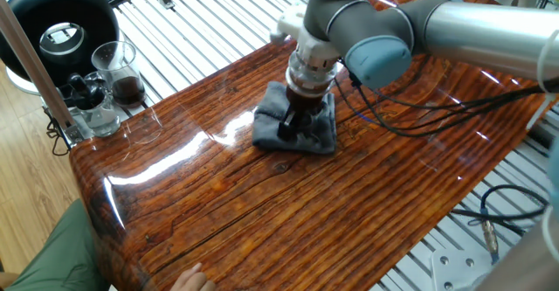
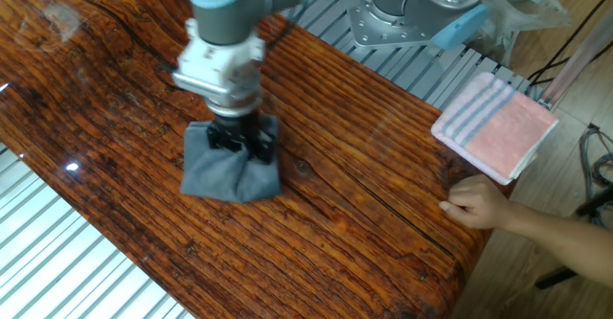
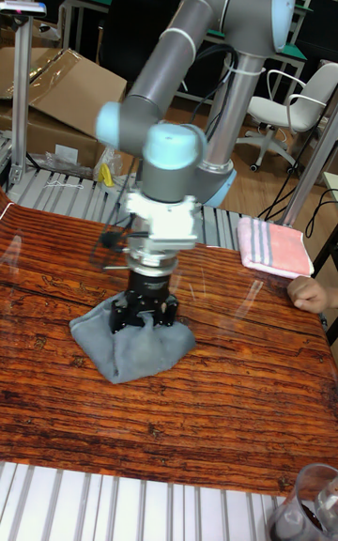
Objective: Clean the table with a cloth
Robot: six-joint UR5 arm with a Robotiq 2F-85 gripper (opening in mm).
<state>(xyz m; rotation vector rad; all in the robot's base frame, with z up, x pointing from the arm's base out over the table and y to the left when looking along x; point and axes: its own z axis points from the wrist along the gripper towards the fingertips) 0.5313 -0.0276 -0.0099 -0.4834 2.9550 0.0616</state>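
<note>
The blue-grey cloth (image 1: 316,135) (image 2: 218,172) (image 3: 117,346) lies bunched on the glossy reddish-brown table (image 1: 288,212) (image 2: 364,214) (image 3: 235,400). My gripper (image 1: 289,127) (image 2: 235,146) (image 3: 142,314) points straight down into the middle of the cloth. Its black fingers are shut on a fold of the fabric and press it onto the wood. The fingertips are buried in the cloth in all three views.
A pink striped towel (image 2: 494,125) (image 3: 274,246) lies at the table's corner, with a person's hand (image 2: 477,204) (image 3: 310,293) beside it. Glassware with dark liquid (image 1: 117,71) and a black round appliance (image 1: 59,31) stand off the table's end. A glass (image 3: 305,504) stands at the near edge.
</note>
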